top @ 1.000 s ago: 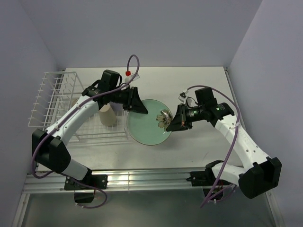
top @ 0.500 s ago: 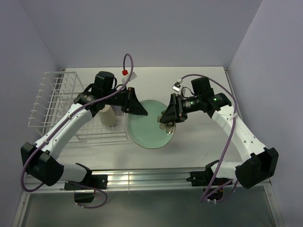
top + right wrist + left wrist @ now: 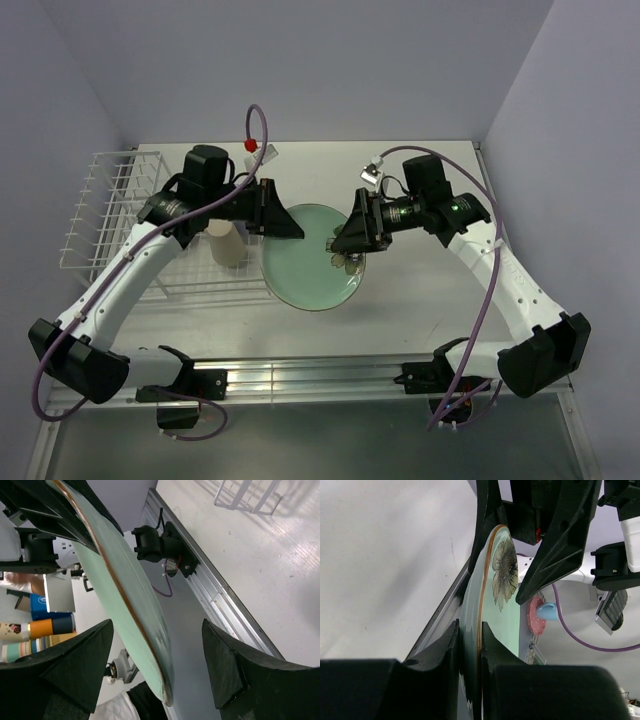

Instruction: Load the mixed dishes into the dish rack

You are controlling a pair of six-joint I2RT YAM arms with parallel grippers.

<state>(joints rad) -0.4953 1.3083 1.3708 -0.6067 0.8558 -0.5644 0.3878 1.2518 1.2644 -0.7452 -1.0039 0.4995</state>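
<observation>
Nearest me, along the bottom of the overhead frame, is the metal rail my arms are mounted on. Just beyond it, at the centre of the frame, is the pale green plate (image 3: pixel 305 270). It looks lifted and tilted, with the flower motif toward its right side.

My left fingers (image 3: pixel 283 222) are clamped on its upper-left rim. The left wrist view shows the rim pinched between them with no gap. My right fingers (image 3: pixel 348 236) are at the flower side but stand wide apart. In the right wrist view the plate's edge runs through the space between them and, as far as I can tell, touches neither.

That is the change. A second ago my right fingers were shut on the flower side, and they have since spread while my left fingers closed on the opposite rim. The plate has drifted slightly toward the left of the frame. I read this as a change of grip under way, with the plate now held by my left arm, the one beside the rack.

Farther off, at the left and upper left of the frame, is the dish rack (image 3: pixel 110 200). The beige tumbler (image 3: pixel 228 246) stands upright inside its right part, just beside the plate. The plate is not yet in the rack, and I judge that my right fingers should close on the plate again first.
</observation>
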